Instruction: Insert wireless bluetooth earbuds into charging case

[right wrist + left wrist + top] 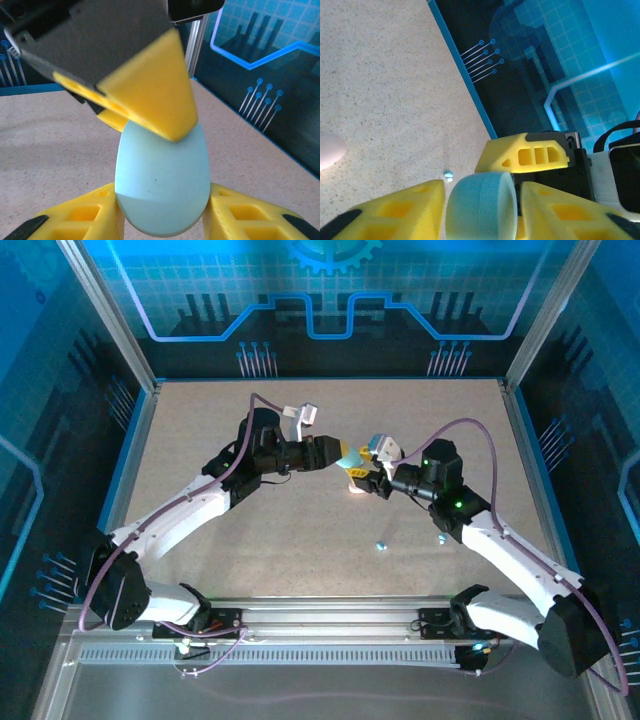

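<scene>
Pale-blue case point(162, 185), shut, held aloft: right fingers point(85, 220) clamped on it, left fingers point(395, 210) around it, grip unclear; two earbuds point(381, 545) loose on surface point(300, 550), one at five o'clock; seemingly none inserted.

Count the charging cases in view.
2. A pale blue case is held in the right gripper above mid-table. What looks like a pale pink case lies on the table close by. More may be hidden.

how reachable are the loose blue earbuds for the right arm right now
Probably not yet: the earbuds lie near it on bare table, but the right gripper looks closed on the pale blue case.
</scene>
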Available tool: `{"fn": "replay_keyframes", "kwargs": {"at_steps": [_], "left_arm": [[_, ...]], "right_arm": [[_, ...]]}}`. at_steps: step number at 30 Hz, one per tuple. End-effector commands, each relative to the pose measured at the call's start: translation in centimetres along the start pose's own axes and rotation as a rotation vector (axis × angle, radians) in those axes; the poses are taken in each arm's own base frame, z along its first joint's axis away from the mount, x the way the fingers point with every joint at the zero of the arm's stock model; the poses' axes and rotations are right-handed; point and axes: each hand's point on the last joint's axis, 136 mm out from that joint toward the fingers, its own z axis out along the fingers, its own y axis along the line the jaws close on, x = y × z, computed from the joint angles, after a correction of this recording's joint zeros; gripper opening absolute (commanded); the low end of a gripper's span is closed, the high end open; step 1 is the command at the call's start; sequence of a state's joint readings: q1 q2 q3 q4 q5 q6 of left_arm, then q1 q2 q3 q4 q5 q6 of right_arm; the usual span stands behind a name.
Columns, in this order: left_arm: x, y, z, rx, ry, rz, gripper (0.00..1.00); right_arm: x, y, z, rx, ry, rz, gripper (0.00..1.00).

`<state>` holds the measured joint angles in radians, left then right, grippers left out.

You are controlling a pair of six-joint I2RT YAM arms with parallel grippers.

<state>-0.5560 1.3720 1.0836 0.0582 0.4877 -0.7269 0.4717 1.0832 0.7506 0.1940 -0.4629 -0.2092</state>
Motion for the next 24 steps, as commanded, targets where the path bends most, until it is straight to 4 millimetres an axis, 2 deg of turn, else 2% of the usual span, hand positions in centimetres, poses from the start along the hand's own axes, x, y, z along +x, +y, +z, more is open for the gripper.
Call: {"fn": "replay_keyframes", "kwargs": {"at_steps": [1,5,7,9,15,20,24], "left_arm": [[0.2,-0.9,-0.7,0.026,-0.002,0.076,0.53],[0.6,-1.3,-1.3,0.045,-0.020,0.209,0.64],[0.9,-1.4,-1.8,0.055,-0.035,0.301,0.66],[1.2,-1.5,-2.2,0.067,-0.058,0.412,0.66],[2.6,-3.4,-4.5,0.171,-0.155,0.779,0.66],[4.2,-3.9,-4.8,0.221,-0.095,0.891,0.65],[4.2,-3.8,-4.6,0.220,-0.087,0.914,0.63]], "right_arm": [[-1.9,0.7,-0.4,-0.085,-0.024,0.018,0.40],[-1.7,1.7,-0.6,-0.207,0.006,0.106,0.40],[-2.5,2.0,-0.6,-0.268,0.003,0.134,0.40],[-2.9,2.4,-0.6,-0.319,0.010,0.165,0.40],[-3.3,2.6,-0.3,-0.398,0.042,0.227,0.39],[-3.8,2.8,-0.2,-0.449,0.042,0.249,0.39],[-4.0,3.3,-0.3,-0.488,0.043,0.253,0.39]]}}
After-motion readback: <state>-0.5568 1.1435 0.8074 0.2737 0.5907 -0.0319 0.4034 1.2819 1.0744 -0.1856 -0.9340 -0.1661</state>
